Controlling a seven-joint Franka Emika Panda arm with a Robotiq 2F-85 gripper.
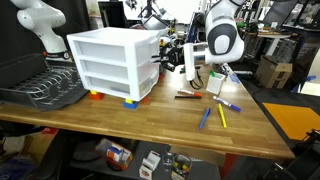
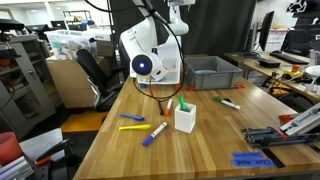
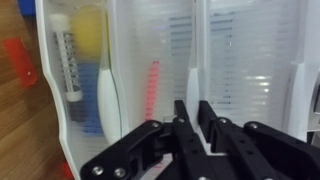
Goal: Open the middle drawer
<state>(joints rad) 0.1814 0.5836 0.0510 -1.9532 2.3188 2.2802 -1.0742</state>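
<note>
Gripper (image 3: 195,108) sits before the middle drawer (image 3: 165,60), 2nd of 3 tiers. Jaws narrow; any hold on it unclear.

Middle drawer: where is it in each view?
Exterior view: middle drawer left of centre, beside the hand.
Exterior view: hidden behind the arm.
Wrist view: centre vertical band, above the hand.
Shared landmark: the hand.

Wooden table (image 1: 150,125) holding a white drawer cabinet (image 1: 112,62) raised on coloured blocks (image 1: 131,101), a black dish rack (image 1: 40,90), a grey bin (image 2: 212,72), a small white box (image 2: 184,120) and scattered markers (image 1: 222,117).
</note>
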